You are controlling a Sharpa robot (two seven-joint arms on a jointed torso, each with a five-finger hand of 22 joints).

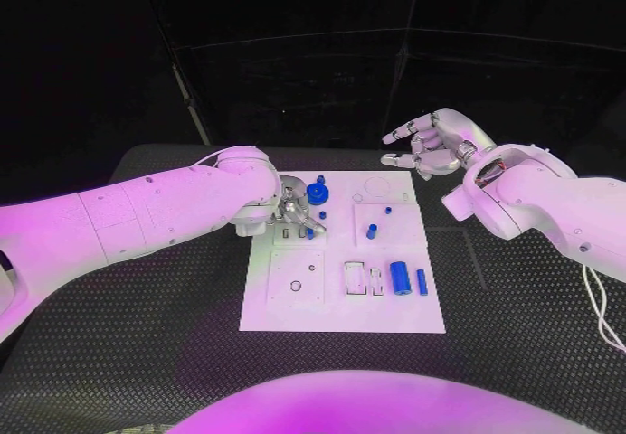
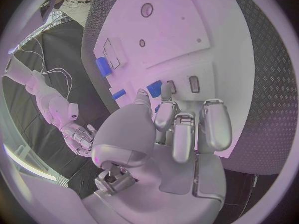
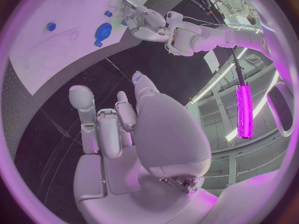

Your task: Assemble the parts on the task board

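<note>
The left robot hand (image 1: 295,210) rests on the task board (image 1: 342,307) with fingers curled at a small blue part (image 1: 309,231); whether it grips is unclear. The right robot hand (image 1: 424,145) hovers beyond the board's far edge over the desk (image 1: 522,316), fingers apart, holding nothing; a blue cylinder (image 1: 402,278) lies on the board's near right.

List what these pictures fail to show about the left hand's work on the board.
- Head view: the left hand leaves the task board's slots in front of it uncovered, but whether its fingers pinch a small blue part cannot be told.
- Left wrist view: the fingers hide most of a blue part; contact is unclear.
- Right wrist view: the left hand is too small to judge its hold.
- The right hand hovers open beyond the board's far edge.
</note>
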